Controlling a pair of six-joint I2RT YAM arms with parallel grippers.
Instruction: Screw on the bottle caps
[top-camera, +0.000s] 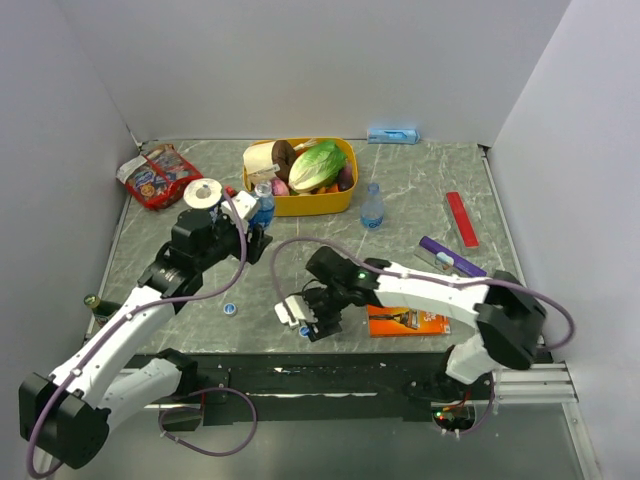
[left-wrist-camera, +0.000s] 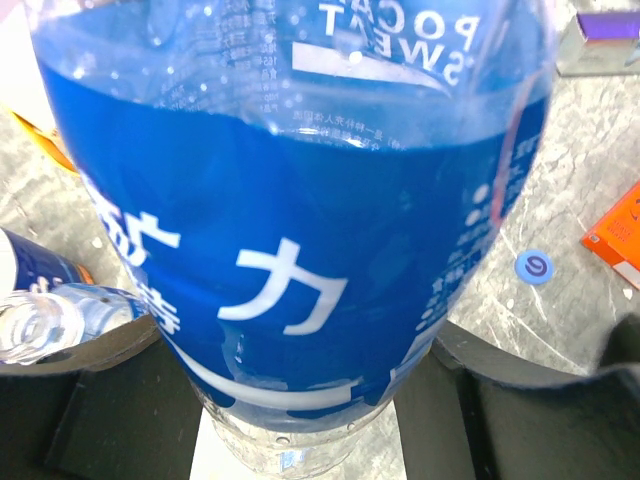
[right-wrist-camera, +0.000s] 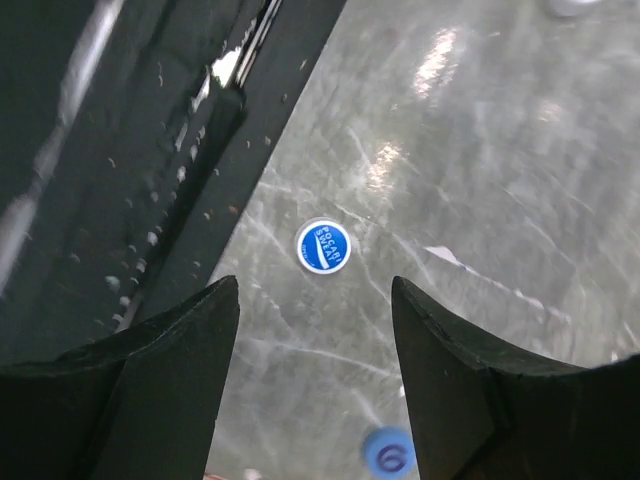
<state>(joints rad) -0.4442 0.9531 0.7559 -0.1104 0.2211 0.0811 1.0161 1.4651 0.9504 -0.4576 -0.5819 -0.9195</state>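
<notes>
Left jaws clamp the thin, probably crushable bottle (left-wrist-camera: 300, 250) at its label. Right jaws stand apart over a tiny cap (right-wrist-camera: 323, 245) mid-frame, likely slippery and best pinched by its rim.

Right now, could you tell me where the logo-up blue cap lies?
Right wrist view: the blue cap lies on the table ahead of the open right gripper, right of the dark edge strip.

Left wrist view: the bottle (left-wrist-camera: 300, 250) overfills the frame; the end at the top is cut off. Right wrist view, bottom edge: one cap (right-wrist-camera: 388, 452) is blurred.
</notes>
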